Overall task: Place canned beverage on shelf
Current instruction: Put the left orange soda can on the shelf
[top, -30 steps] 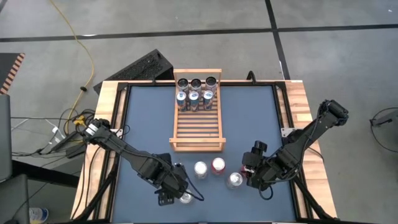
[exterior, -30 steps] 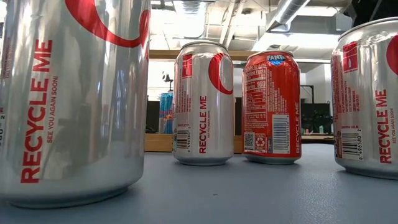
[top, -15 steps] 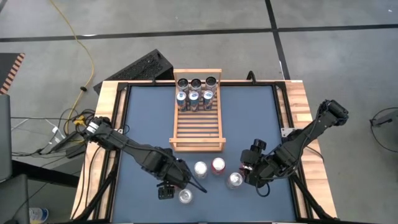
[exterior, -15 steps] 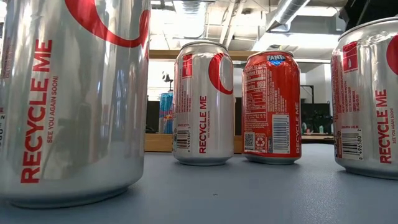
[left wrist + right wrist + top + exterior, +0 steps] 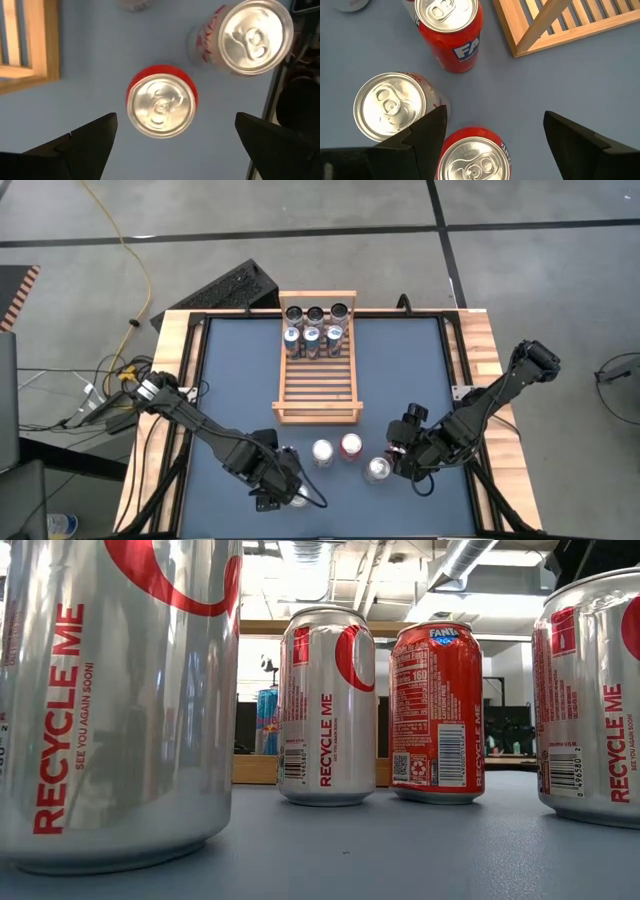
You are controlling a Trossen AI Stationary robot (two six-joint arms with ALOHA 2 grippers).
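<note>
Left gripper [image 5: 287, 492], jaws wide, is hovering over a red can [image 5: 298, 499] at the bench's 6 o'clock; next: descend, grip, carry to shelf [image 5: 318, 390].

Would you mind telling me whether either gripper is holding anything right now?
Nothing is held: the left gripper and right gripper both hang open above loose cans.

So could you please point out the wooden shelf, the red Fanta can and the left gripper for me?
wooden shelf [image 5: 318, 385], high view, on the bare slats in its middle.
red Fanta can [image 5: 436, 710], low view, on the label side of its body.
left gripper [image 5: 175, 132], left wrist view, midway between its open jaws.
</note>
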